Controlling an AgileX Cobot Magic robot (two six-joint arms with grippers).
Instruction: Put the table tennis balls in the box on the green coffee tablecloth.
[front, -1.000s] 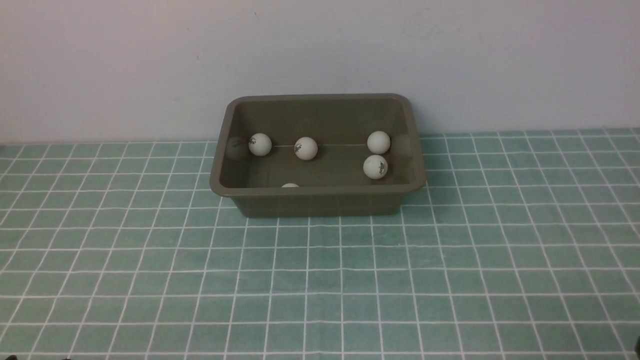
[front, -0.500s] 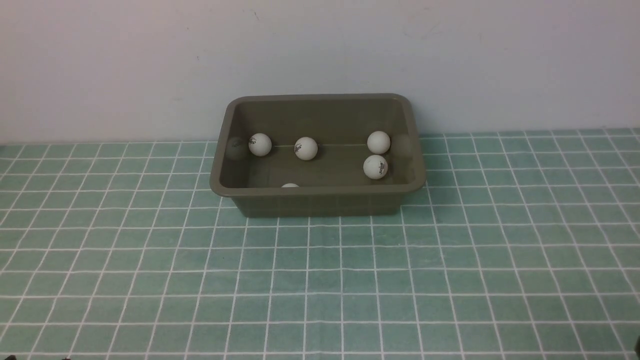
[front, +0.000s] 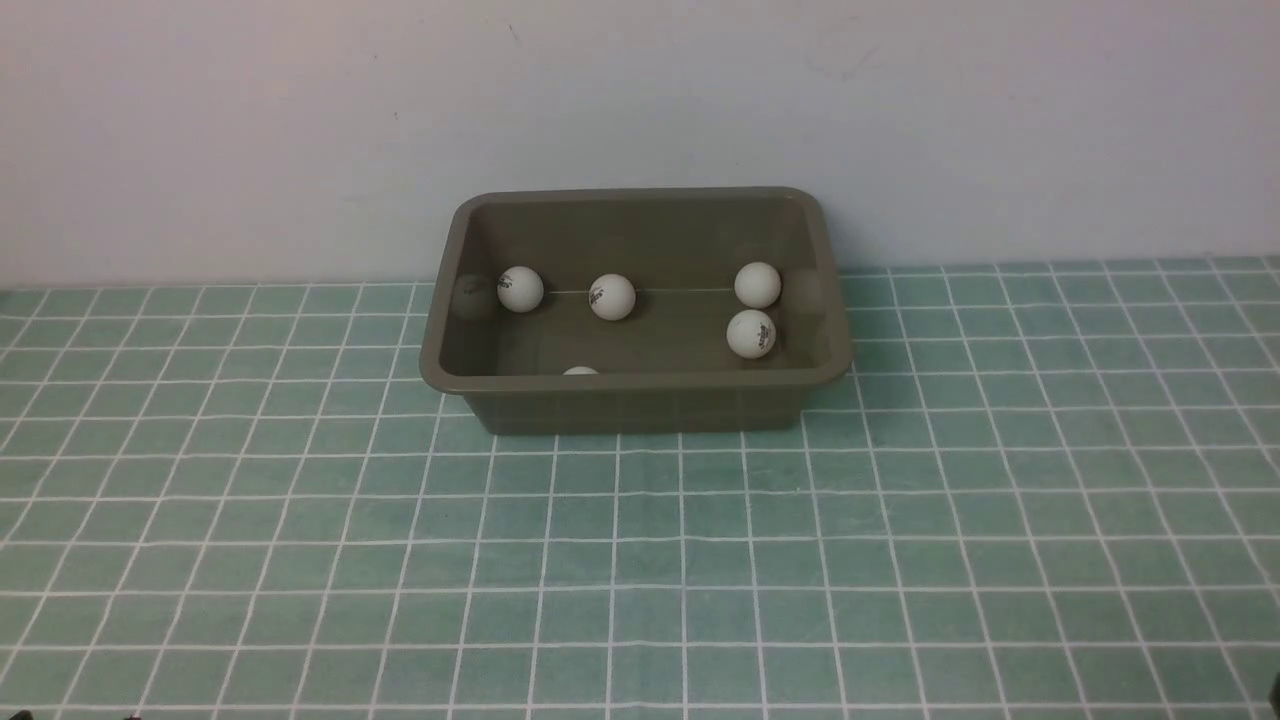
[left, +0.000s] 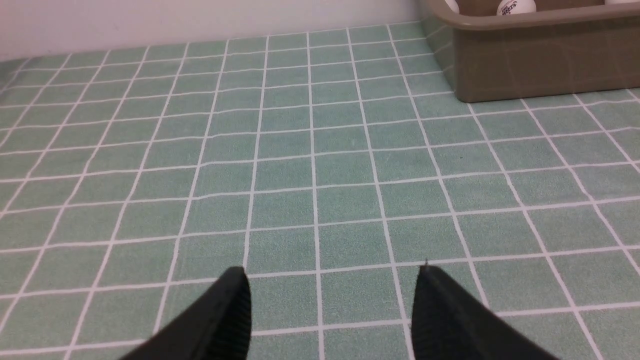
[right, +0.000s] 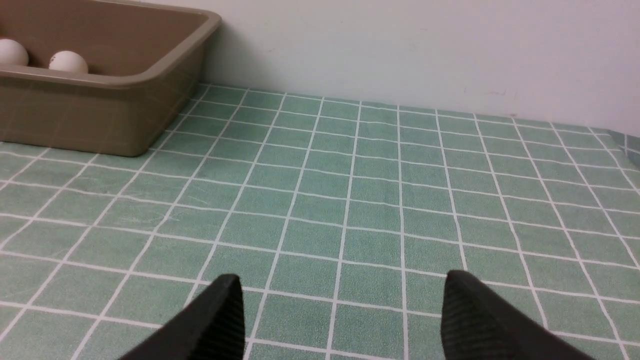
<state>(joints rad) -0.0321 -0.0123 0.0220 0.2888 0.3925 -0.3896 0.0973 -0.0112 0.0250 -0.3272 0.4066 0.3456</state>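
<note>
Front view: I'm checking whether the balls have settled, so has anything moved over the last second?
Nothing visibly changed. The balls lie in the same spots inside the box, the box has not shifted on the tablecloth, and no arm has entered the front view.

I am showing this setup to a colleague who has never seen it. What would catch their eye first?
First, the rectangular olive-brown plastic box standing at the far middle of the teal-green grid-lined tablecloth, against the pale wall. Next, the small white table tennis balls lying inside it: four in plain sight and a fifth peeking over the near rim. In the wrist views, the left gripper and right gripper are open, holding nothing.
</note>
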